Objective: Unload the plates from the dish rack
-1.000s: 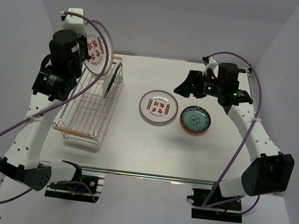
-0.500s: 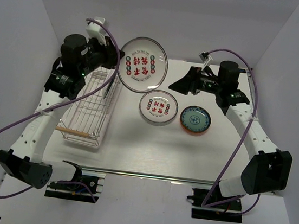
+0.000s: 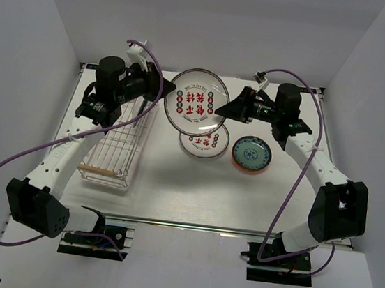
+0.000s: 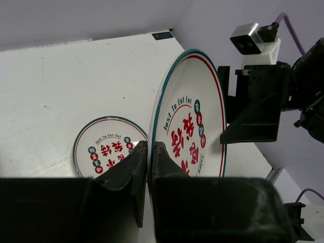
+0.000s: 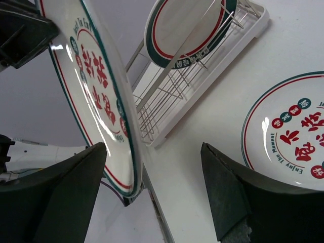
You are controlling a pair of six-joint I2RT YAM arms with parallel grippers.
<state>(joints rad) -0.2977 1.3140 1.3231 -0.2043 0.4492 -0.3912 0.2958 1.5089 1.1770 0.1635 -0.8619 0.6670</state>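
My left gripper (image 4: 148, 152) is shut on the rim of a white plate with red-green motifs (image 4: 190, 121), which it holds on edge in the air over the table's middle (image 3: 197, 102). Its far rim stands between the spread fingers of my open right gripper (image 5: 152, 167), close to the left finger (image 5: 66, 197) and not pinched. A matching plate (image 3: 205, 142) lies flat on the table below, partly hidden. To its right a blue-green patterned dish (image 3: 251, 153) rests on an orange-red one. The dish rack (image 3: 117, 142) stands at the left, with one plate (image 5: 187, 30) upright in it.
White walls close in the table on the left, back and right. The right gripper (image 3: 228, 109) and the left gripper (image 3: 164, 91) face each other across the held plate. Purple cables loop from both arms.
The left arm has swung the plate from above the rack's far end rightwards to the table's middle. The right gripper has moved left, and its fingers now straddle the plate's rim.
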